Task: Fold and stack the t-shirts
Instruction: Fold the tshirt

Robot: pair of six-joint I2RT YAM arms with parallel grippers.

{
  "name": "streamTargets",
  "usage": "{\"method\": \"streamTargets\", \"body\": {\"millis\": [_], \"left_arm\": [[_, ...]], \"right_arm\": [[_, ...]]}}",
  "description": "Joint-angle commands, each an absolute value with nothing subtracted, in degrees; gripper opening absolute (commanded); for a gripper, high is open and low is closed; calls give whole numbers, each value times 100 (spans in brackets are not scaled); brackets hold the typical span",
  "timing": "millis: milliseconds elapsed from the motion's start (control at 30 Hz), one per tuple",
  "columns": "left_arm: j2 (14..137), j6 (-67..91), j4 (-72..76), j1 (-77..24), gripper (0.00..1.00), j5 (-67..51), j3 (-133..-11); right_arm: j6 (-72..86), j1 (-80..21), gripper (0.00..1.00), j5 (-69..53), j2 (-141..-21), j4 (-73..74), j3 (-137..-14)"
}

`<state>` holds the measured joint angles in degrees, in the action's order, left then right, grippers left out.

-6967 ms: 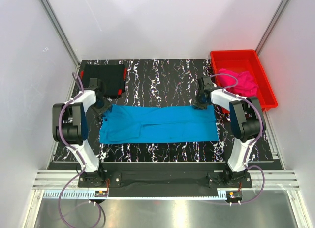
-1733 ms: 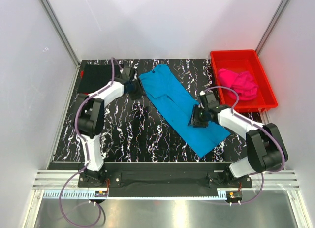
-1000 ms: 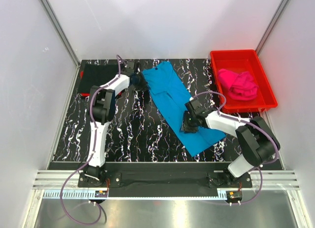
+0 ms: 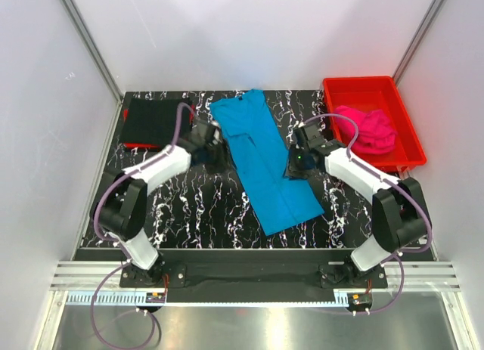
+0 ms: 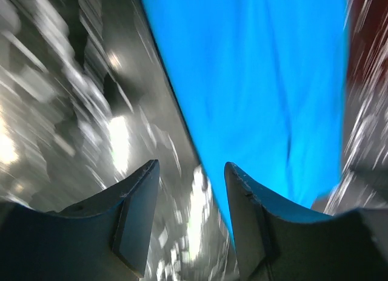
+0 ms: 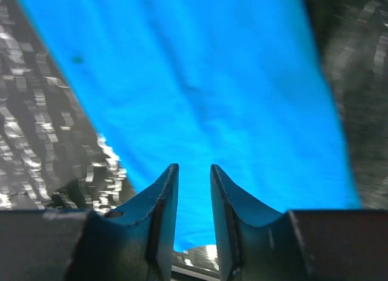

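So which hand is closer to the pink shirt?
Right. The right gripper hovers at the blue shirt, on its side facing the pink shirt; the left gripper is opposite.

Turquoise shirt (image 4: 261, 165); pink shirt (image 4: 370, 131); red bin (image 4: 359, 80)

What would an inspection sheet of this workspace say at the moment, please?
Surface: black marbled table, no spills seen.
Job's things: turquoise t-shirt lies as a long strip slanting across the middle; black t-shirt lies folded square at the far left corner; pink t-shirt is bunched in the red bin.
Clutter: nothing seen.
Grippers: left pincer is open at the turquoise shirt's left edge, holding nothing; right pincer is narrowly open over the shirt's right side.
Cables: purple cables loop along both arms, clear of the cloth.
Surroundings: white walls, metal rail in front.
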<state>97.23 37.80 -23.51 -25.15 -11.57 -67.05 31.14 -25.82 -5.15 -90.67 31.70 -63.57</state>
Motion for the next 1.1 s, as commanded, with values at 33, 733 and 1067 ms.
{"method": "streamTargets", "body": {"millis": [33,733,1067], "left_arm": [[9291,4051,-1743,-3189,52,-1098,-6048],[7919,3489,-2821,-3085,59,-230,-5196],[7033,3594,-2737,-3094,62,-959,-4354]], "right_arm": [[2689,-2540,34,-318,-9202,3498,-6110],[4534,-3646,33,360,-8613,2645,-4324],[5820,-4975,39,230,-8798,2636,-4684]]}}
